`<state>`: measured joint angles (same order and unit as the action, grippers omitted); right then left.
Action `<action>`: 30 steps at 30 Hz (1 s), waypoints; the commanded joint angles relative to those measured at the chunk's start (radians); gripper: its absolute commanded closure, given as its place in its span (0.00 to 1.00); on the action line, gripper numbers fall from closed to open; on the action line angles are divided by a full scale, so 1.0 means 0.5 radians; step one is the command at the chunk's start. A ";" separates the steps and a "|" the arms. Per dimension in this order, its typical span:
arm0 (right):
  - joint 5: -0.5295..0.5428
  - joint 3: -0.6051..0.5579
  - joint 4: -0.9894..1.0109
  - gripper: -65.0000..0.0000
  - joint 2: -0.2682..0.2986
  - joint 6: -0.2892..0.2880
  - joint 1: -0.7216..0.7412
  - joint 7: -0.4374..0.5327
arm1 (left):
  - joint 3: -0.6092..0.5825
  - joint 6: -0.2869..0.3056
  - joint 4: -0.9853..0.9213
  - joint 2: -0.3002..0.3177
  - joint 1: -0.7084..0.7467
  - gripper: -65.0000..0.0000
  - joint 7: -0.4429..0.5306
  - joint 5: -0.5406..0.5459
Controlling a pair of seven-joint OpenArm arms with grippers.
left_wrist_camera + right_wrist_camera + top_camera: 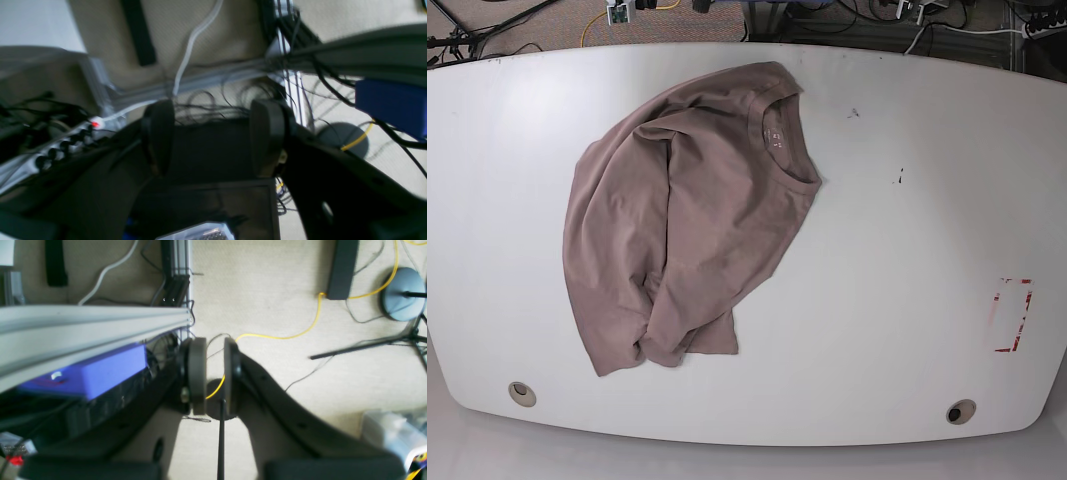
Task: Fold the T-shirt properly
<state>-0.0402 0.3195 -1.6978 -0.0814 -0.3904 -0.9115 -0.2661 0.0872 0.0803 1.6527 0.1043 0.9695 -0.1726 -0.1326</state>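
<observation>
Mauve-brown cotton, the T-shirt [682, 215] is seen crumpled on the left half of the white table [907, 260] in the base view. Its long axis is laid diagonally: the hem lies at the lower left near the front edge, and the ribbed collar [789, 135] is turned toward the upper right. In the right wrist view the right gripper [215, 376] is seen nearly closed over the floor, nothing grasped. The left gripper [213, 136] is held apart and empty.
</observation>
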 commanded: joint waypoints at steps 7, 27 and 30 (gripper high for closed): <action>0.054 0.004 -0.525 0.87 -0.007 -0.009 -0.277 -0.055 | 0.011 -0.006 0.477 0.005 0.349 0.50 0.040 0.098; 0.269 0.004 -0.660 0.86 0.011 -0.009 -0.112 -0.043 | 0.300 -0.003 0.719 0.014 0.401 0.49 0.049 0.408; 0.278 0.001 -0.660 0.86 0.008 -0.009 -0.038 -0.043 | 0.343 -0.003 0.719 0.014 0.339 0.49 0.046 0.457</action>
<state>0.0837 0.3187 -2.0125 -0.0795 -0.3931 -0.9524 -0.3080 0.2386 0.0792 1.9949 0.1093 1.1458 -0.1673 0.0746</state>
